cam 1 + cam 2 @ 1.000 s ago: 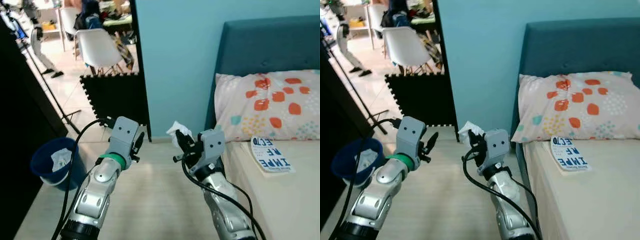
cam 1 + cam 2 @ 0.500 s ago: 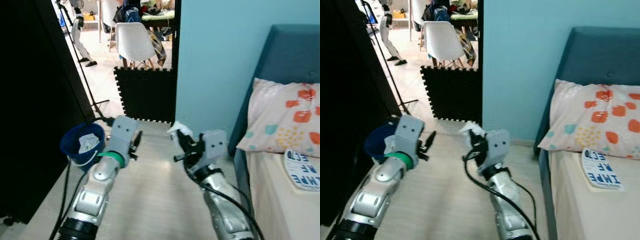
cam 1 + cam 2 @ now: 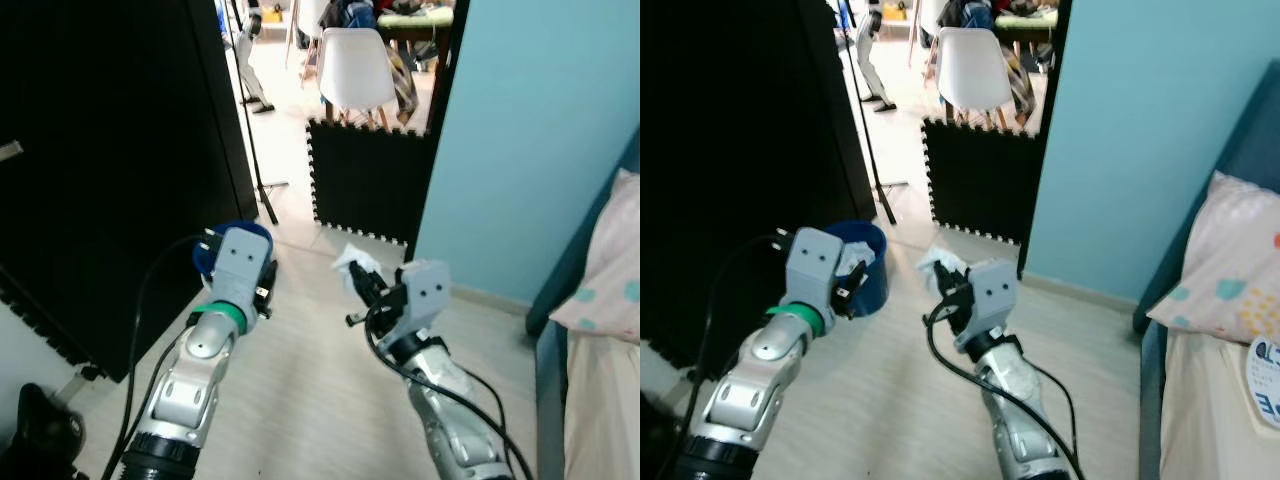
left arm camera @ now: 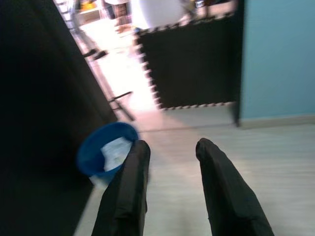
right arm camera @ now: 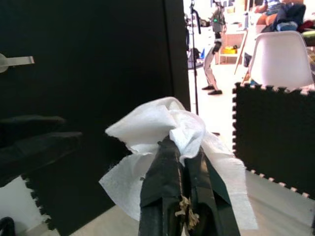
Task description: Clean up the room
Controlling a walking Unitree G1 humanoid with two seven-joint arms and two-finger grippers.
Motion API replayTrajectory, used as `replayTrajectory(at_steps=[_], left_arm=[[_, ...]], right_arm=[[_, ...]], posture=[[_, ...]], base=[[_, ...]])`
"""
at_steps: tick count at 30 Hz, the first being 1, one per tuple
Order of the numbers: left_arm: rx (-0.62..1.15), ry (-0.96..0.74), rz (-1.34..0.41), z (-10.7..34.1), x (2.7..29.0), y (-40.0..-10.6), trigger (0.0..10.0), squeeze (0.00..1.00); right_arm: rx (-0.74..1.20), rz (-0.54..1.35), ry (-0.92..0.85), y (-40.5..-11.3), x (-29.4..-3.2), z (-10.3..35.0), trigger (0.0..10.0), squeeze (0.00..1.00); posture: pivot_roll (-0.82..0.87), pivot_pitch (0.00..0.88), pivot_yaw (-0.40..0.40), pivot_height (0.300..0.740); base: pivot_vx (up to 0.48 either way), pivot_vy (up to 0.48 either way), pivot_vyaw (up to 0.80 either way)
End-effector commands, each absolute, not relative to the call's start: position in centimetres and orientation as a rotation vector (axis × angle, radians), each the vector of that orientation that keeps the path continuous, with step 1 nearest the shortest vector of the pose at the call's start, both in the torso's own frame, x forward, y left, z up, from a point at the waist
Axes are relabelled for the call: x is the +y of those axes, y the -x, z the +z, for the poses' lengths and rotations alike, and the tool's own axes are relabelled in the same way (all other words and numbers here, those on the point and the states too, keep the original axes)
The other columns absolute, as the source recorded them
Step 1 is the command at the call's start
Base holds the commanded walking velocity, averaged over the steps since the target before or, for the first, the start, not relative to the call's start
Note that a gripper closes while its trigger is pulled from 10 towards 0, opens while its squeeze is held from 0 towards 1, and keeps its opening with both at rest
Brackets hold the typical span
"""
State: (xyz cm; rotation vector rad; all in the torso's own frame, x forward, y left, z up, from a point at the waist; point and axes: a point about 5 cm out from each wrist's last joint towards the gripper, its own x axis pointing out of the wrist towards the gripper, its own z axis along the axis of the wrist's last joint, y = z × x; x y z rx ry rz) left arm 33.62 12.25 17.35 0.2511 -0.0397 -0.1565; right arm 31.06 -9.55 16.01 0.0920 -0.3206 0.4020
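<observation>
The view has swung left off the bed, bringing the blue bin [image 3: 862,262] to left of centre beside the empty, parted left gripper [image 4: 170,162], while the right gripper [image 5: 178,162], mid-frame, stays clamped on the crumpled tissue [image 5: 165,125], probably bound for it.

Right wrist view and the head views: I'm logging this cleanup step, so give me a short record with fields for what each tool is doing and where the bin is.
right tool: shut on a crumpled white tissue, held up in front of the robot
left tool: open, holding nothing, pointed toward the bin
bin: blue bucket on the floor by the black cabinet, ahead and to the robot's left
bin contents: white paper already inside
floor: pale wood boards
background: black foam mat in the doorway, white chair beyond
</observation>
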Motion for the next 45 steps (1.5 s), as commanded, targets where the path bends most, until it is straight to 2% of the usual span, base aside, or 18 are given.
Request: replayTrajectory(at_steps=[1,31,37,39,45], left_arm=[[-0.009,-0.273,-0.127,16.6,12.9,-33.7,10.0,0.0],[-0.008,-0.285,-0.129,16.4,12.9,-33.9,10.0,0.0],[0.03,-0.299,-0.139,14.8,13.7,-33.4,10.0,0.0],[0.087,-0.332,-0.185,12.5,14.4,-32.4,10.0,0.0],[0.165,-0.387,-0.226,9.0,15.7,-30.6,10.0,0.0]], right_arm=[[-0.306,0.391,-0.098,-31.0,-9.3,15.7,10.0,0.0],[-0.299,0.368,-0.121,-30.8,-9.5,15.4,10.0,0.0],[-0.196,0.342,-0.069,-30.7,-9.8,12.4,10.0,0.0],[-0.091,0.282,-0.058,-30.4,-10.9,9.5,10.0,0.0],[0.041,0.225,-0.039,-29.4,-11.9,5.9,10.0,0.0]], posture=[[-0.1,0.044,0.123,0.7],[-0.1,0.05,0.124,0.7],[-0.1,0.051,0.118,0.7],[-0.1,0.049,0.117,0.7],[-0.09,0.044,0.119,0.7]], base=[[0.454,0.0,0.0],[0.454,0.0,0.0],[0.454,0.0,0.0],[0.454,0.0,0.0],[0.454,0.0,0.0]])
